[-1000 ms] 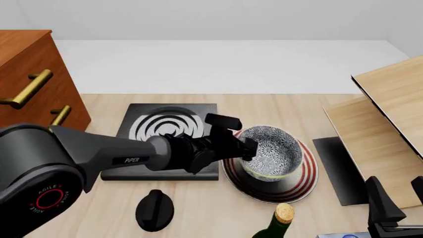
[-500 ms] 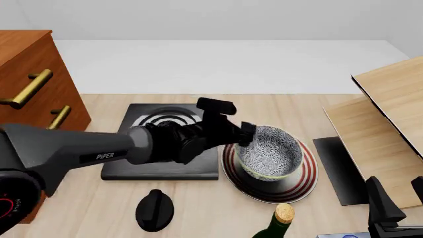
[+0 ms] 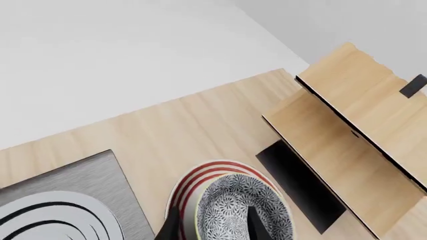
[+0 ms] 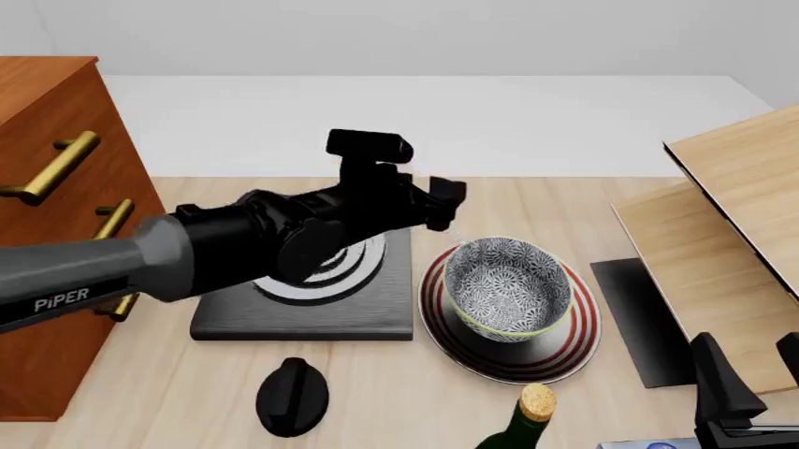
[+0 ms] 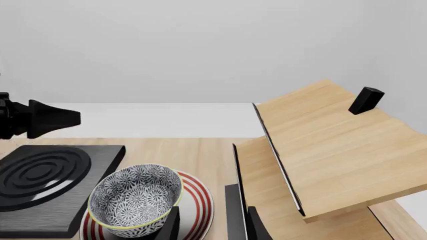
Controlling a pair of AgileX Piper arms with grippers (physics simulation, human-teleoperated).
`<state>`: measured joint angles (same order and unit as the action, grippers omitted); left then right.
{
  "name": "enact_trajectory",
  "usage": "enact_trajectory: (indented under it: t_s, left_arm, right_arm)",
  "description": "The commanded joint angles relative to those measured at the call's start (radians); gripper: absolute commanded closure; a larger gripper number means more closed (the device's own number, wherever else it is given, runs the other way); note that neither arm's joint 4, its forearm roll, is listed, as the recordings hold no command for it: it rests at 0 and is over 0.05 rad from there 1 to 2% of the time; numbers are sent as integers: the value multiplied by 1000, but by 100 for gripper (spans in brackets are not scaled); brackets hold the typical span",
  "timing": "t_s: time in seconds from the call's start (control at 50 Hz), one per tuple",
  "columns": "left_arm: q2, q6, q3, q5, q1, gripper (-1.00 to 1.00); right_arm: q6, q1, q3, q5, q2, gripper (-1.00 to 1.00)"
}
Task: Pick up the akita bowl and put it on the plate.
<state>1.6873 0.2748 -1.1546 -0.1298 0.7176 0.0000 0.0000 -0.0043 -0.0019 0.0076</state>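
Obs.: akita bowl (image 4: 506,297) sits upright on the plate (image 4: 577,335), inside the red rings, on the bench (image 4: 374,374). My left claw (image 4: 446,198) is above and just left of the bowl, not touching it, holding nothing; jaws part-spread. Right claw (image 4: 749,398) low at bench edge; spread not readable.

Handling estimate: glazed, rigid, likely slick and chip-prone, moderate weight. Best hold is across the rim wall, one finger inside, one outside. Avoid any sideways knock.
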Motion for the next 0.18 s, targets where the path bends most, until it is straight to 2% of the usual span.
enact_trajectory:
  t_s: [0.02, 0.18]
  left_arm:
    - [-67, -4, 40, -10, -13, -100]
    - [-85, -8, 52, -15, -7, -100]
  right_arm:
    - [0, 0, 0, 0, 0, -100]
    - [0, 0, 0, 0, 0, -100]
